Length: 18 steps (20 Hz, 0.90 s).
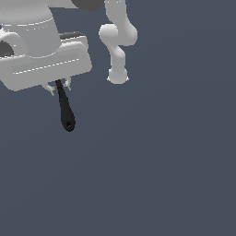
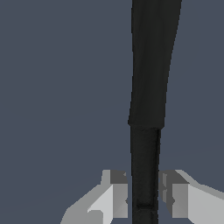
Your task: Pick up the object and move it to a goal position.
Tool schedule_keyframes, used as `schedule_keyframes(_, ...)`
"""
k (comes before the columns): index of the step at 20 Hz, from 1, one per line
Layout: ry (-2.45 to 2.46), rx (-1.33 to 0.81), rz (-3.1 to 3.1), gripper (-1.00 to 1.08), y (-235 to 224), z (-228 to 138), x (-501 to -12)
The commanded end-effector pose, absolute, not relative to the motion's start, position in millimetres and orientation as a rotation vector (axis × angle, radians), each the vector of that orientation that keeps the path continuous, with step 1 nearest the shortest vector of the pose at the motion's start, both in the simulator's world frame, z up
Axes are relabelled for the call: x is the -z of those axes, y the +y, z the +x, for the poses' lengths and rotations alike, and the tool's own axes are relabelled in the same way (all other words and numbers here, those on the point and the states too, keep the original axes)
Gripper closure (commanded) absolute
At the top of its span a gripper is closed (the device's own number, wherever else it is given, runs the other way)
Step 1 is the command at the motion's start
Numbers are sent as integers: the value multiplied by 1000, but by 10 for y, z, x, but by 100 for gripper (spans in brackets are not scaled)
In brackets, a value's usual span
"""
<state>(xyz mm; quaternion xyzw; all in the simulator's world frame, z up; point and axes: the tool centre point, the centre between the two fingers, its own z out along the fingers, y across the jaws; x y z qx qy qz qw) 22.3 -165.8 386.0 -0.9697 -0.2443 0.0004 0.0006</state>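
Gripper (image 1: 60, 86) is open around the handle's (image 1: 65, 107) thin end, a finger (image 2: 114, 194) on each side in the wrist view. From the exterior view, the handle reaches out from between the open fingers with its rounded, holed end lowest in the picture, against the plain floor (image 1: 161, 175).

The arm (image 1: 117, 41) stands jointed and upright in the background. The gripper (image 1: 59, 85) points down from its broad white hand, both fingers (image 2: 116, 194) open on either side of the handle (image 1: 66, 108).
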Motion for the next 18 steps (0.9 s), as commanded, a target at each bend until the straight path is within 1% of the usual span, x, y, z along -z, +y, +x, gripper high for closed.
schedule_keyframes(1, -768, 0, -3046, 108, -1715, 269, -3991)
schedule_keyframes(9, -768, 0, -3046, 108, -1827, 363, -4221)
schedule_keyframes(18, -768, 0, -3046, 108, -1864, 398, -4298)
